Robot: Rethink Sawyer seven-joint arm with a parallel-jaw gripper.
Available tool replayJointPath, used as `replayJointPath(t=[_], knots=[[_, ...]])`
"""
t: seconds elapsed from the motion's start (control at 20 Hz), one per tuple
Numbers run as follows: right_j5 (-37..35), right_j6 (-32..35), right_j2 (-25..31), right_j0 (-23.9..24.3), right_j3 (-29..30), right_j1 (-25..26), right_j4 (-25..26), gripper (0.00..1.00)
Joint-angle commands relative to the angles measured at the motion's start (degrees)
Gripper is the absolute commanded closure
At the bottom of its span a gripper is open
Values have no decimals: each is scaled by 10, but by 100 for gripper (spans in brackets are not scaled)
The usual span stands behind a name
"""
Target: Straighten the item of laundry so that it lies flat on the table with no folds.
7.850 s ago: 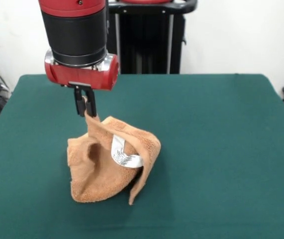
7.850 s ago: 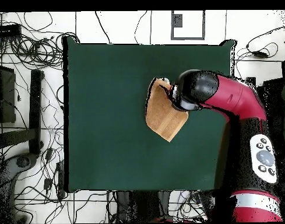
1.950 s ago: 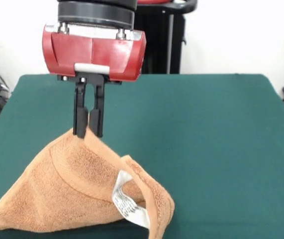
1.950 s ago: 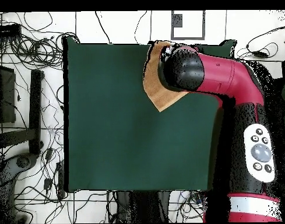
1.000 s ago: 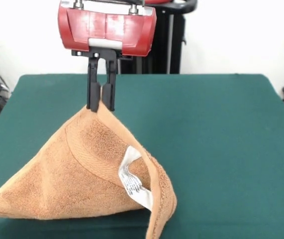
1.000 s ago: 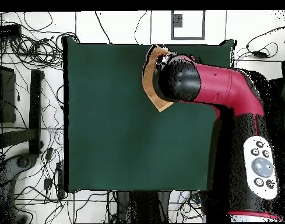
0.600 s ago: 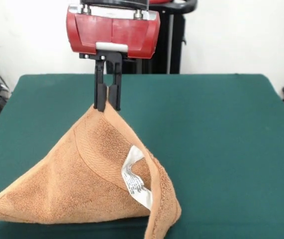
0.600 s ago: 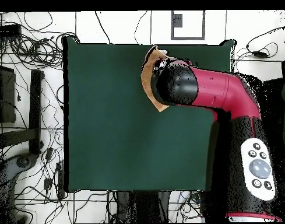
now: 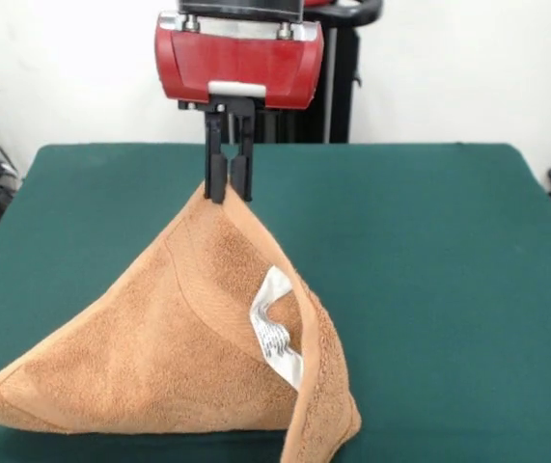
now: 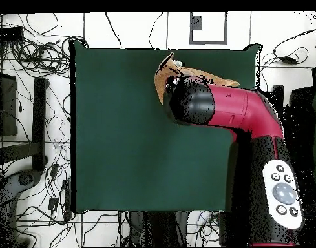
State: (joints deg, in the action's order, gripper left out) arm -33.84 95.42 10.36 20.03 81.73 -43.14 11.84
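Observation:
The item of laundry (image 9: 150, 357), an orange-tan terry towel, hangs like a tent from one pinched corner, its lower edge trailing on the green table (image 9: 429, 289) near the front edge. A white label (image 9: 275, 333) shows on its folded right side. My gripper (image 9: 228, 191) is shut on the towel's top corner, well above the table. In the overhead view the arm (image 10: 205, 103) covers most of the towel (image 10: 162, 76); only slivers show near the table's far edge, and the gripper is hidden.
A black stand (image 9: 294, 87) rises behind the table's far side in the front view. Cables (image 10: 31, 97) lie on the floor left of the table (image 10: 121, 142) in the overhead view. Green felt stretches to the right of the towel in the front view.
Over the last seconds the gripper has carried the towel's corner up and to the right in the front view. The towel has stretched into a taller tent and its lower edge dragged along.

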Motion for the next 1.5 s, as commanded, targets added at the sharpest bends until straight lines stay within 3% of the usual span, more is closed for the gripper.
replayJointPath(t=[0.05,0.6,1.5], knots=[[-19,63,7,-9,140,-48,-20,100],[-26,66,-3,-15,240,-142,-36,100],[136,112,-9,-21,342,-126,-11,100]])
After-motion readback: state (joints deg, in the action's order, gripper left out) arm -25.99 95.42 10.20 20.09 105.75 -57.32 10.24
